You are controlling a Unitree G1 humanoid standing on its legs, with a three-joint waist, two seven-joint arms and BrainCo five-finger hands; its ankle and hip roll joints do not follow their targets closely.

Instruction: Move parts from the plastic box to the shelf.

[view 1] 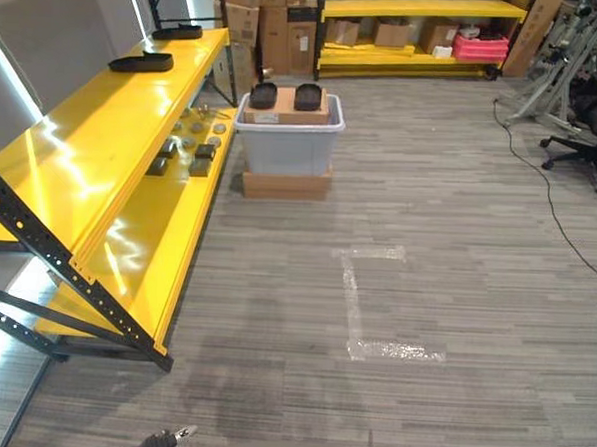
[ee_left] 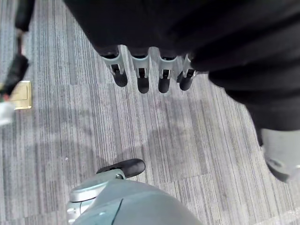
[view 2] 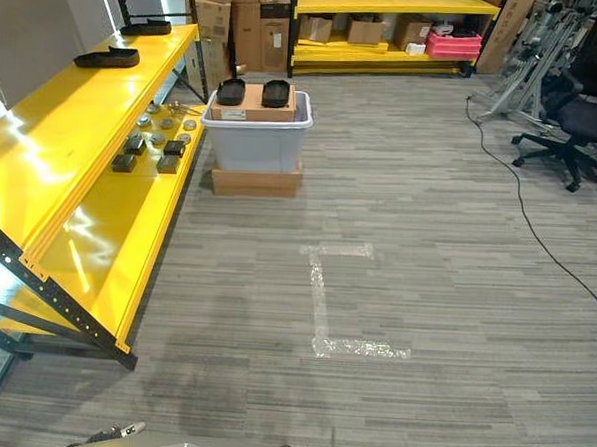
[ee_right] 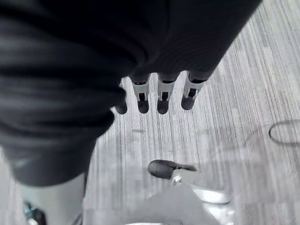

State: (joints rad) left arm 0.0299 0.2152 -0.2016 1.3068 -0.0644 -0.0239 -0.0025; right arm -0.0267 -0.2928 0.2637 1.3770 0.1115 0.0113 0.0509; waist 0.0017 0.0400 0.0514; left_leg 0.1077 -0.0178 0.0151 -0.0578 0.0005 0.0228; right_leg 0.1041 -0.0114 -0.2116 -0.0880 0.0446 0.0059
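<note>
Standing along the left side, the yellow shelf (view 1: 101, 163) has small dark parts (view 1: 187, 156) on its lower level and flat black trays (view 1: 142, 63) on top. Just to its right, the grey plastic box (view 1: 288, 143) sits on a cardboard box (view 1: 285, 185), with two black parts (view 1: 285, 96) on top. The left hand (ee_left: 140, 70) and right hand (ee_right: 161, 93) hang over the carpet, fingers (ee_left: 142, 75) straight, holding nothing.

The left hand (ee_left: 150, 70) hangs over the carpet, fingers (ee_left: 142, 75) straight and relaxed in a row, thumb (ee_left: 124, 168) apart, holding nothing. The right hand (ee_right: 161, 89) hangs likewise, its fingers (ee_right: 162, 98) extended, thumb (ee_right: 164, 168) apart, empty.
</note>
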